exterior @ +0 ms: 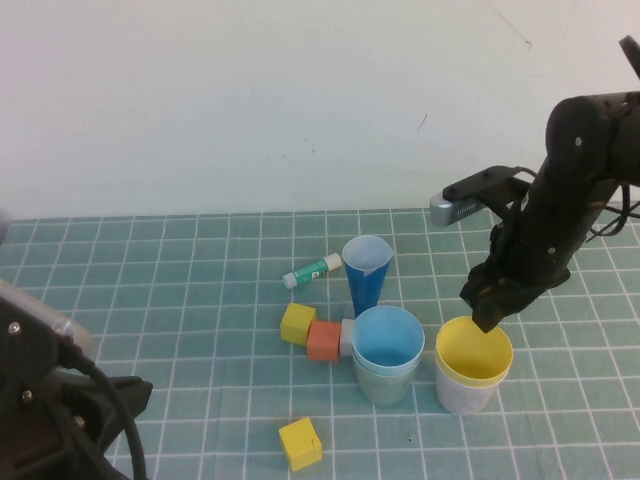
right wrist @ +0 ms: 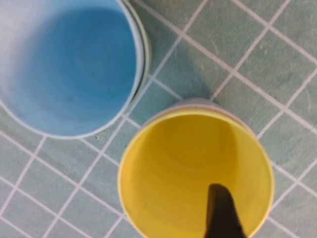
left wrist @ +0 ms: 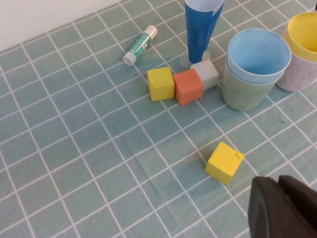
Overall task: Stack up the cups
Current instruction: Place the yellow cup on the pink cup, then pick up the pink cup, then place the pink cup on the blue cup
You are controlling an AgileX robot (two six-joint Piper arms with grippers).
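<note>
The yellow cup [exterior: 474,352] sits nested in the pink cup [exterior: 462,395] at the right of the mat. Just to its left, the light blue cup [exterior: 388,338] is nested in the green cup [exterior: 385,382]. My right gripper [exterior: 486,312] hangs over the yellow cup's far rim and is open. One dark fingertip [right wrist: 223,213] is above the yellow cup's opening, clear of its wall; the other fingertip is out of view. My left gripper [left wrist: 275,184] is shut and empty, high at the near left, away from the cups.
A dark blue cone-shaped cup [exterior: 366,275] stands behind the blue-green stack, with a glue stick [exterior: 312,270] to its left. Yellow [exterior: 297,323], orange [exterior: 324,340] and white [exterior: 347,337] cubes line up beside the stack. Another yellow cube [exterior: 300,443] lies nearer me.
</note>
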